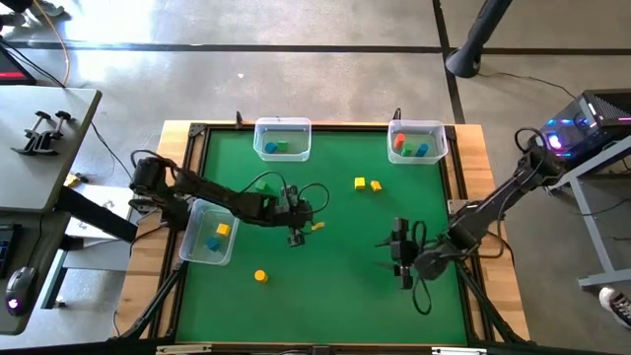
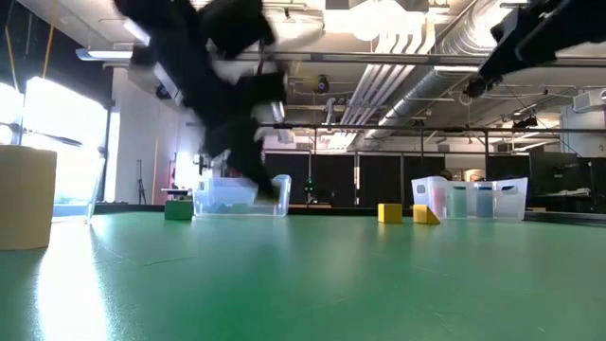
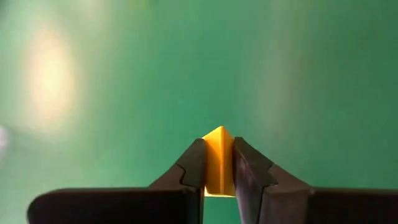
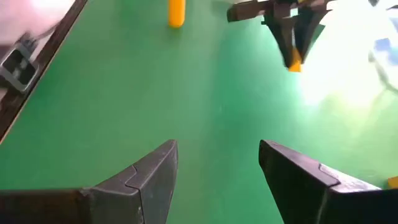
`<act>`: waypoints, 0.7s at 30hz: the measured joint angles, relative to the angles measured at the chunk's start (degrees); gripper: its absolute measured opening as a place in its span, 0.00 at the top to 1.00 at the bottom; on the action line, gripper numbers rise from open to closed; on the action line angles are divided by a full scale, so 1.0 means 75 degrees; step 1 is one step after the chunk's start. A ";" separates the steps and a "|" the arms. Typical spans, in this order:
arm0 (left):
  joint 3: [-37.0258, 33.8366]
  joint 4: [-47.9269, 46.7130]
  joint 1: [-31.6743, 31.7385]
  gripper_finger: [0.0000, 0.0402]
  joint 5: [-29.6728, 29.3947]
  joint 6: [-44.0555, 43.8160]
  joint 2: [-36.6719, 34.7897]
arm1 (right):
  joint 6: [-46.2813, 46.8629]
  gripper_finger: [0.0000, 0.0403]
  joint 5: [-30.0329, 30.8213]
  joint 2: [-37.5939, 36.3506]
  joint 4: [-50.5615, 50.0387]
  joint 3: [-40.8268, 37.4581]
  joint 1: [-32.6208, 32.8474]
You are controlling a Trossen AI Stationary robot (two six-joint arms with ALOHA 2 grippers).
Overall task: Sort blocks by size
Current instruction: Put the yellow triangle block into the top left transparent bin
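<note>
Your left gripper [image 3: 219, 177] pinches a yellow block [image 3: 219, 163] above the middle of the green table [image 1: 335, 286]. Your right gripper [image 4: 217, 180] waits part open, holding nothing, on the right.

matt green table [image 1: 325, 266], clear plastic bins [image 1: 282, 139]

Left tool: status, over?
Left tool shut on yellow block, above mid-table. Right tool open, empty, hovering over bare mat. Nothing in the way.
</note>
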 joint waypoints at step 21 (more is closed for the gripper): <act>0.3621 -0.3324 0.2903 0.91 -0.0900 0.0503 -0.0147 | 0.0931 0.44 0.1498 0.1397 0.0530 0.0000 0.0524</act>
